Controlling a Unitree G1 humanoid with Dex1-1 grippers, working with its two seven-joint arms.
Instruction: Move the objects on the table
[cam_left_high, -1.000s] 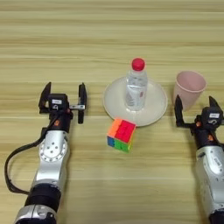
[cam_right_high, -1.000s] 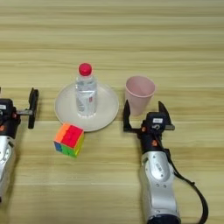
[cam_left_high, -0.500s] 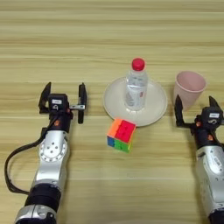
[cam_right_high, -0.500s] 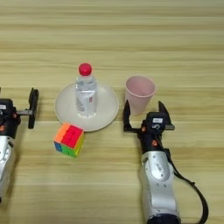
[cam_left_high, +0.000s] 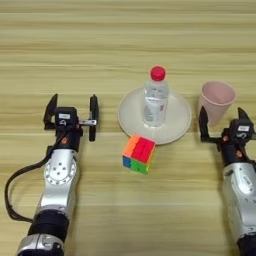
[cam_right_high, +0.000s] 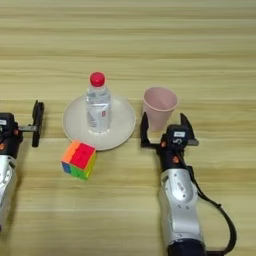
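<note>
Light wooden planks, striped tan and pale yellow, make up the surface (cam_left_high: 125, 45) that fills both views from above. Near its middle sits a round cream plate (cam_left_high: 177, 125), and a small clear water bottle (cam_left_high: 155, 100) with a red cap stands upright on it. A multicoloured puzzle cube (cam_left_high: 138, 154) rests on the bare wood just in front of the plate's near rim, slightly to the left. A pale pink cup (cam_right_high: 159, 107) stands upright, mouth up, just beside the plate on the right. The right pincer (cam_right_high: 164, 131) sits directly in front of the cup, on the near side, its two black fingers spread apart and holding nothing; the cup's base stands just beyond the gap between them, very close, though contact cannot be confirmed. The left pincer (cam_left_high: 71, 115) rests to the left of the plate, fingers also spread wide and empty, with a stretch of bare wood between it and the plate. The cube lies to the right of the left pincer and a little nearer the robot; the bottle lies further right, on the plate. By position, the right arm is plainly nearer the cup, which lies straight ahead of it with its long axis vertical, so a short forward reach would probably bring the fingers around its sides.
</note>
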